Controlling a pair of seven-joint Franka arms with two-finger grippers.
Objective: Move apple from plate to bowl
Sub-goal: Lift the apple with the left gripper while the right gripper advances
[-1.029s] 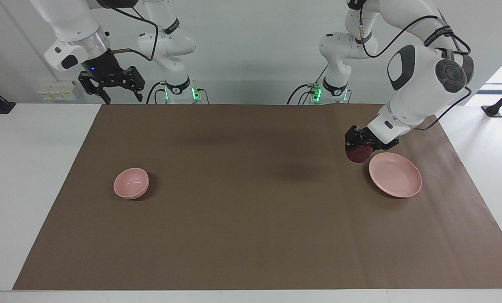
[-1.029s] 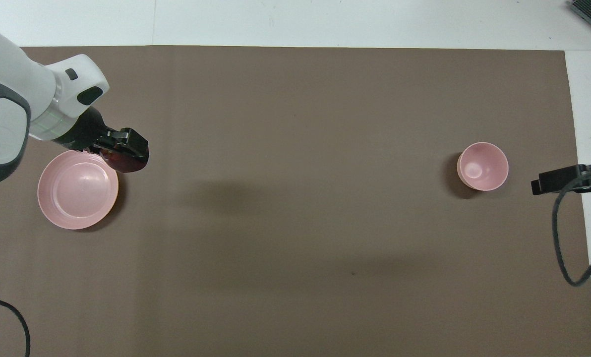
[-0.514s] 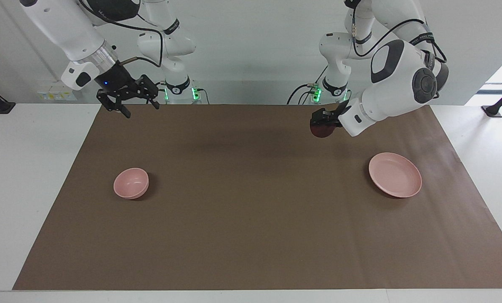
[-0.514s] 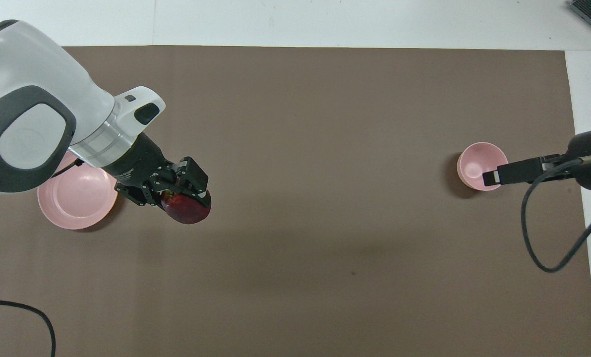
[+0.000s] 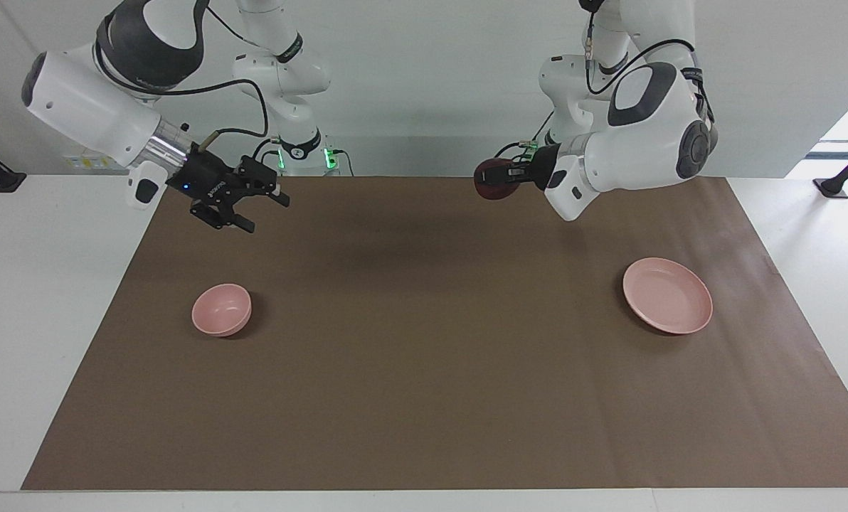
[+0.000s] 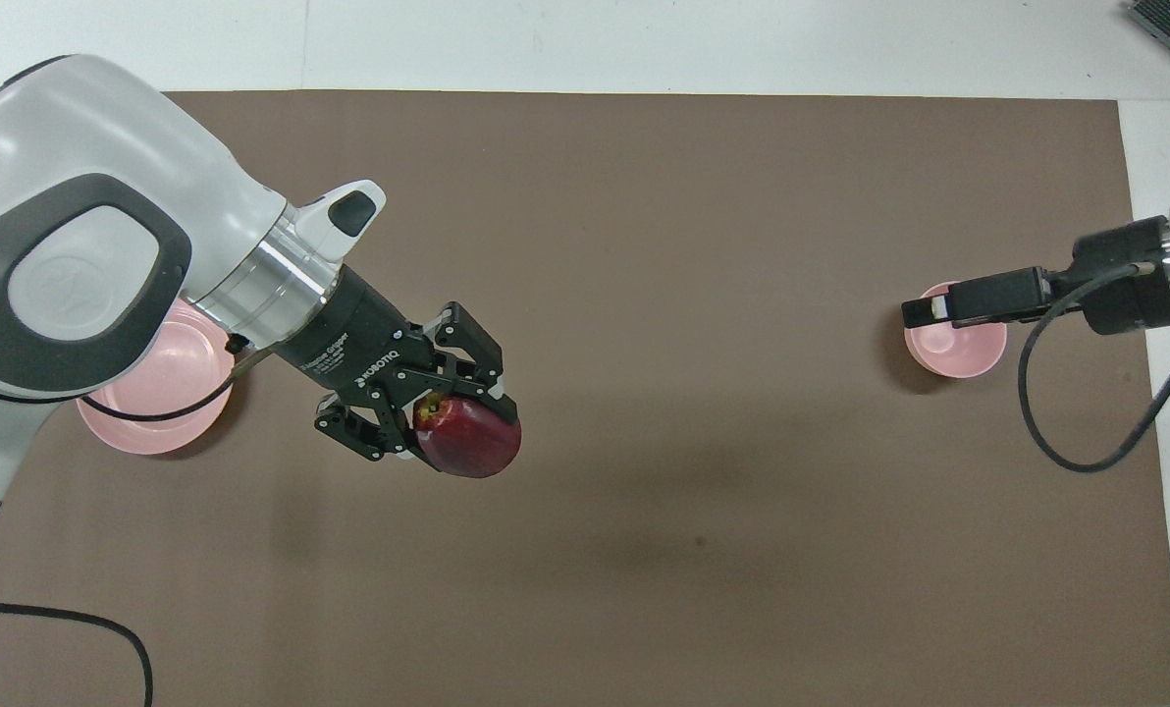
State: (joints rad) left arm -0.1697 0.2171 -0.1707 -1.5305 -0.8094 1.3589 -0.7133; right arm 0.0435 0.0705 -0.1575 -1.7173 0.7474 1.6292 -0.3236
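One apple (image 6: 469,439), dark red with a pale patch by its stem end, sits clamped between the fingers of my left gripper (image 6: 452,412), which I hold up in the air with the wrist turned sideways so the fruit sticks out toward the right arm's end of the table. The apple (image 5: 491,180) hangs high over the brown mat (image 5: 424,398), well in from the edge of the mat nearest my bases, clear of every dish. My left fingers (image 6: 492,355) are closed on the fruit from two sides, and the outer links splay out around it.

The plate (image 5: 668,295) lies flat on the mat at the left arm's end, with nothing on it; from overhead my left forearm covers part of its rim (image 6: 158,432). The apple is well apart from it.

The bowl (image 5: 222,309) stands upright on the mat toward the right arm's end, well apart from the plate, its inside bare.

My right gripper (image 5: 242,206) hangs in the air over the mat, at the bowl's end, its fingers spread apart and holding nothing. From overhead it (image 6: 938,309) overlaps the bowl's rim (image 6: 958,355), but the facing view shows it raised well above the bowl, not touching it.
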